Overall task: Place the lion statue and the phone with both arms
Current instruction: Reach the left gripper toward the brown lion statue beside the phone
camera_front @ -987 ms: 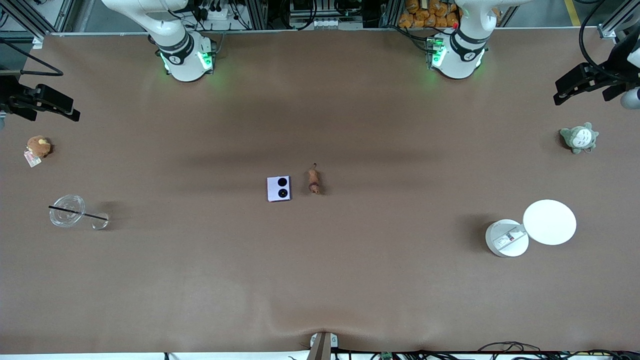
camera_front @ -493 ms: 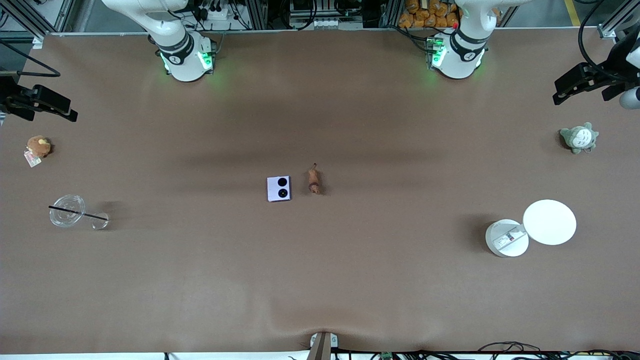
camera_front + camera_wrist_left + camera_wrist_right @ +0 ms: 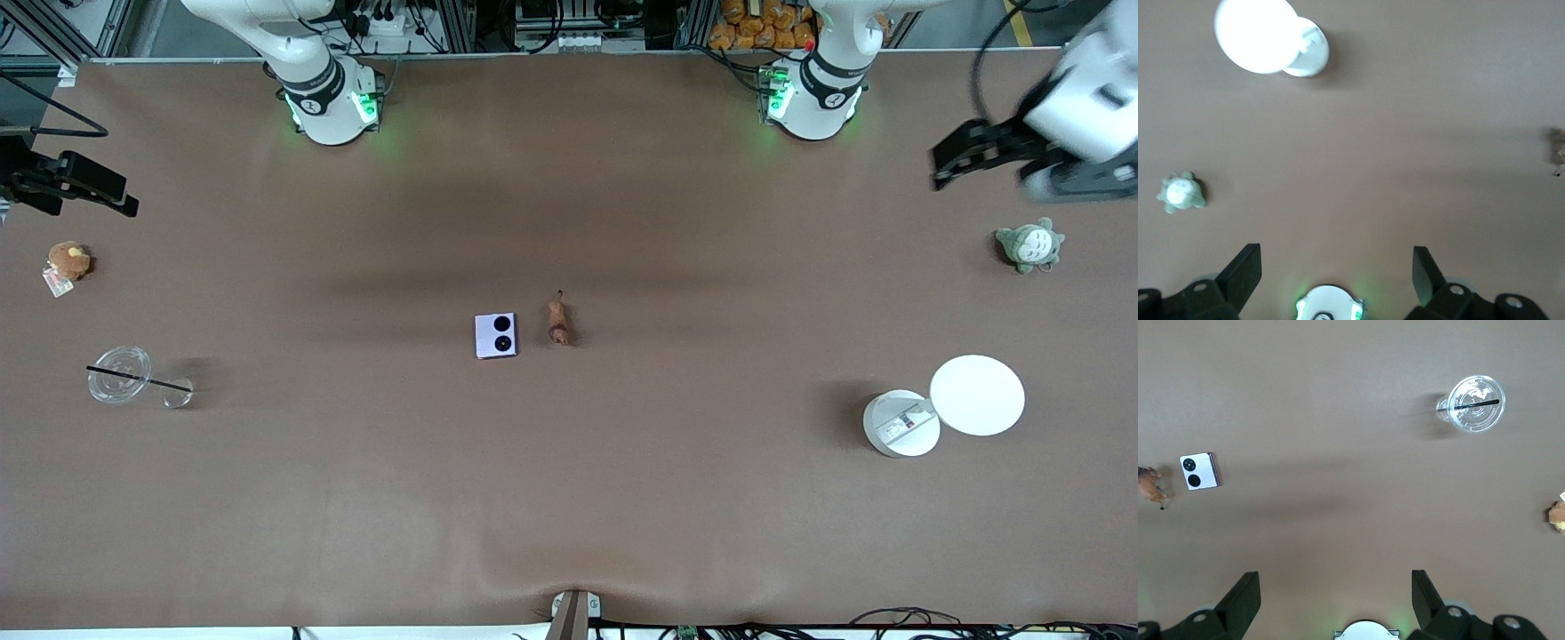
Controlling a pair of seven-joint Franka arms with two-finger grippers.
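Note:
The phone (image 3: pixel 495 335), pale lavender-white with two black camera circles, lies flat in the middle of the table. Beside it, toward the left arm's end, lies the small reddish-brown lion statue (image 3: pixel 558 322). The right wrist view shows both the phone (image 3: pixel 1199 472) and the lion statue (image 3: pixel 1150 485). The left wrist view catches only the lion statue (image 3: pixel 1558 150), at its border. My left gripper (image 3: pixel 938 169) hangs open and empty over the table by the grey-green plush. My right gripper (image 3: pixel 124 196) hangs open and empty over the table's end by the brown plush. In their wrist views, the left gripper (image 3: pixel 1337 263) and right gripper (image 3: pixel 1336 587) have only tabletop and a white arm base between their fingers.
A grey-green plush (image 3: pixel 1029 244) and two white discs (image 3: pixel 976 395) lie at the left arm's end. A brown plush (image 3: pixel 68 260) and a clear cup with a black straw (image 3: pixel 120 375) lie at the right arm's end.
My left gripper has swung in over the table, toward the middle. The right arm, phone and lion statue have not moved.

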